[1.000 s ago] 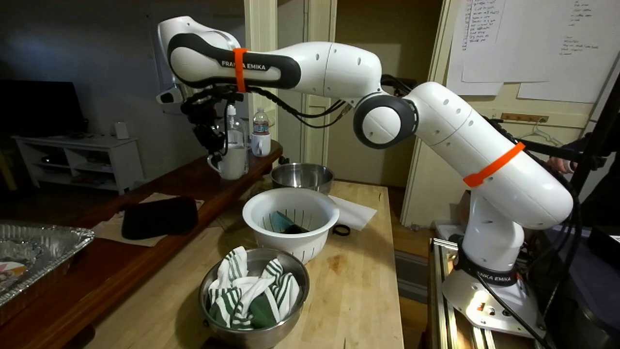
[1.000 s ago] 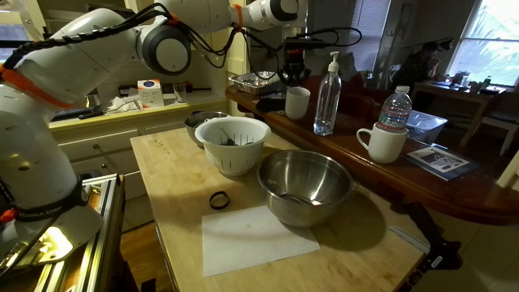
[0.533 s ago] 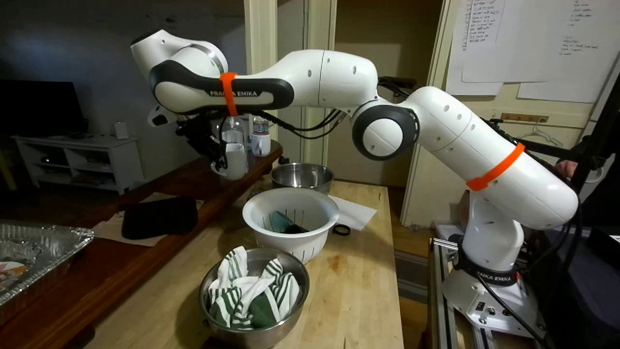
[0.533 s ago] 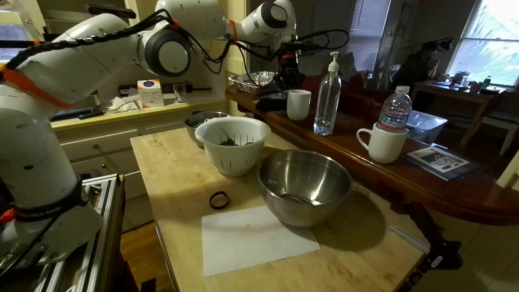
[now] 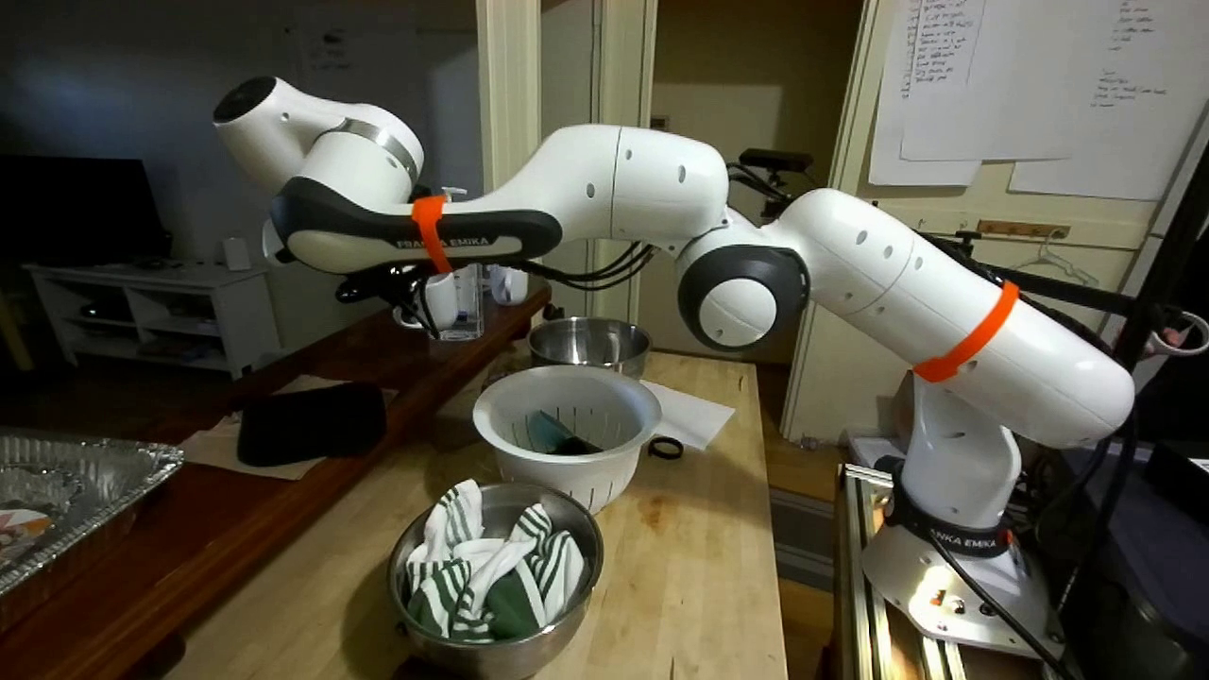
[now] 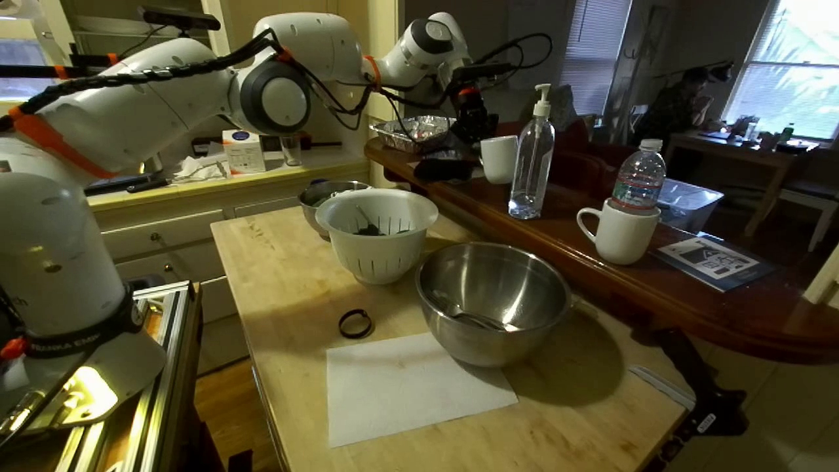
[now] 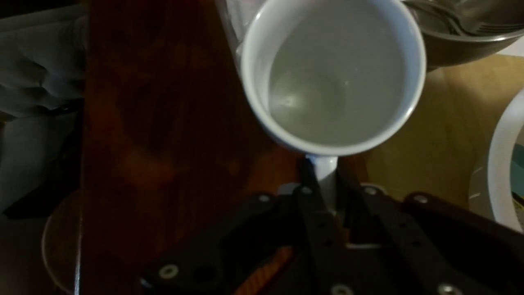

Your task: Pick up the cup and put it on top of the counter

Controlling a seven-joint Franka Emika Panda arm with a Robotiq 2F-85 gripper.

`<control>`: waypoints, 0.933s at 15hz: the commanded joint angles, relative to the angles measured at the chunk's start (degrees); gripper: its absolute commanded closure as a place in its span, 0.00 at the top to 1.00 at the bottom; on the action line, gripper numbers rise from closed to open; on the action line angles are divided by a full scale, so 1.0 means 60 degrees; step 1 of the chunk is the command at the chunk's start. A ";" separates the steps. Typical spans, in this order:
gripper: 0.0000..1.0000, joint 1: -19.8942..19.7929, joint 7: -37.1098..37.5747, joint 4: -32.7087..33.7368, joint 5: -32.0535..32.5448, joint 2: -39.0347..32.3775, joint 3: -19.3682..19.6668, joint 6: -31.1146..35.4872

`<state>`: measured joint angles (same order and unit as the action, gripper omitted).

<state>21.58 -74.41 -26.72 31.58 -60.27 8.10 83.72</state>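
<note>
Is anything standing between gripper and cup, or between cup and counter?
Nothing visible. The gripper holds the cup by its handle, and in both exterior views no object shows between the cup and the counter below. The pump bottle stands close beside the cup, so a sideways move might bump it.

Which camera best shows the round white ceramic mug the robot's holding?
The wrist view: it looks into the round white ceramic mug, though slightly cropped, with the black two-fingered tool gripping its handle. In both exterior views the mug is small, seen side-on.
</note>
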 commanded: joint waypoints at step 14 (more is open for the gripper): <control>0.04 -0.0207 0.2179 -0.0098 -0.1965 0.0309 -0.0566 0.1906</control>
<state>20.97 -62.02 -25.93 21.19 -60.30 5.40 95.97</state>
